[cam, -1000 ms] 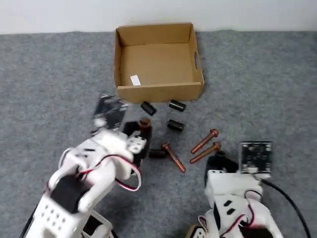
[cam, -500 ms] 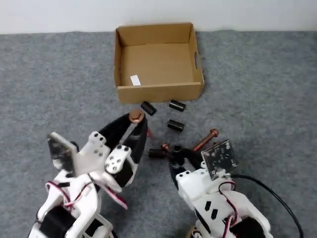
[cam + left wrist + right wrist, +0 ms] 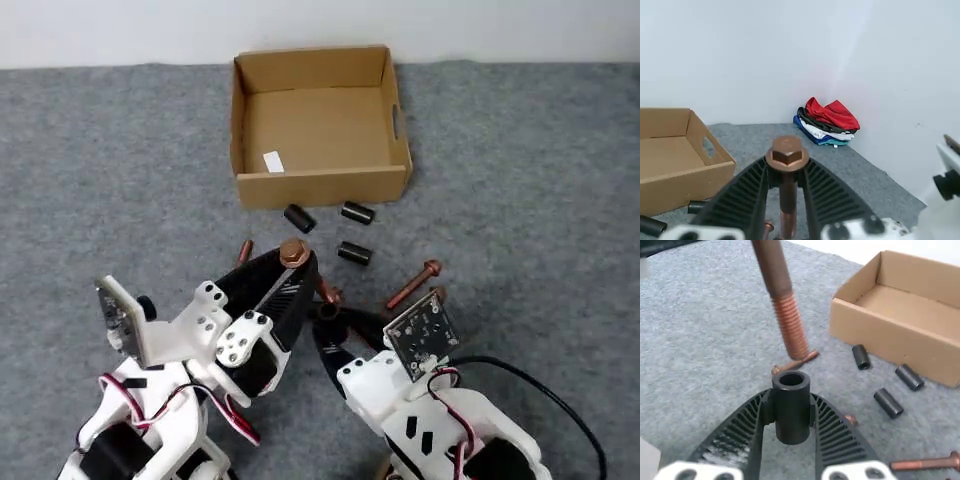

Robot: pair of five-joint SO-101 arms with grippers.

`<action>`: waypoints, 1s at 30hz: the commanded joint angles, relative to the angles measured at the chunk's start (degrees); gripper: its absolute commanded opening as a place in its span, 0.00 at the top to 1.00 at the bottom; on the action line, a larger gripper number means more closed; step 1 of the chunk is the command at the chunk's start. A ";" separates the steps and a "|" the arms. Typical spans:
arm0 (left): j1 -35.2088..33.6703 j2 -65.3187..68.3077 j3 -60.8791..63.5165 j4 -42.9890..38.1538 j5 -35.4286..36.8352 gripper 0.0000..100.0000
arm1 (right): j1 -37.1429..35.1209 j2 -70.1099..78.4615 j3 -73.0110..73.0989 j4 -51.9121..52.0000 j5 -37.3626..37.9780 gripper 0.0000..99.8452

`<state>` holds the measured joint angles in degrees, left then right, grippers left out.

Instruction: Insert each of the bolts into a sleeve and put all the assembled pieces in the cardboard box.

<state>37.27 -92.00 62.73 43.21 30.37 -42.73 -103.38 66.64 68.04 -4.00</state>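
Where the left tool [image 3: 291, 262] clamps, bolt [image 3: 293, 251] shank hides

Soft, even light falls from above on my tabletop [image 3: 520, 180]. The box [image 3: 320, 186] throws a faint shadow along its near side, and darker shade pools under my arms [image 3: 170, 345]. The far wall [image 3: 765, 50] is bright white; the bolt [image 3: 786, 152] I hold carries a dull sheen.
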 commanded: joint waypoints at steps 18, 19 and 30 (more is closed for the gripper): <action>0.44 -0.53 -1.71 3.96 0.18 1.00 | -0.31 -0.13 -3.34 -2.51 1.23 0.99; 0.62 -0.26 -1.63 4.84 0.18 1.00 | -0.31 -0.13 -3.34 -2.51 1.23 0.99; 6.77 -0.53 4.88 10.02 -2.81 1.00 | -0.31 -0.13 -3.43 -2.59 6.15 0.99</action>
<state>42.90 -92.00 67.12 53.14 29.85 -42.99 -103.56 66.46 67.25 0.84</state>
